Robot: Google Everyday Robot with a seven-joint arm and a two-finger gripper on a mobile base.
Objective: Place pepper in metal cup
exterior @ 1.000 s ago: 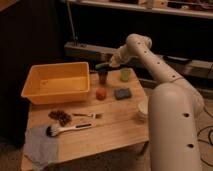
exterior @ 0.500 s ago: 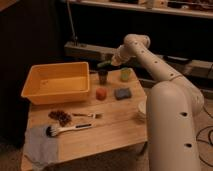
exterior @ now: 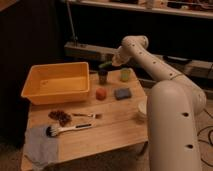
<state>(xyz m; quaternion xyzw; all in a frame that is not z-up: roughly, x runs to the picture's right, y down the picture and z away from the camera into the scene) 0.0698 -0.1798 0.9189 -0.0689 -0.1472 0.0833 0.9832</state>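
Note:
The metal cup (exterior: 103,76) is a small dark tumbler standing upright at the back of the wooden table (exterior: 115,127), just right of the yellow bin. My gripper (exterior: 107,64) hangs above and to the right of its mouth, at the end of the white arm that reaches in from the right. It is shut on the green pepper (exterior: 104,64), which shows as a small green shape just over the cup's rim. The pepper is above the cup, not inside it.
A pale green cup (exterior: 125,74) stands right of the metal cup. An orange-red fruit (exterior: 101,94) and a blue-grey sponge (exterior: 122,93) lie in front. A yellow bin (exterior: 57,82), brown clump (exterior: 60,117), fork (exterior: 88,115), brush (exterior: 67,130), grey cloth (exterior: 40,146) and white cups (exterior: 142,108) share the table.
My gripper has barely moved, and the pepper is still over the metal cup. Nothing else on the table moved.

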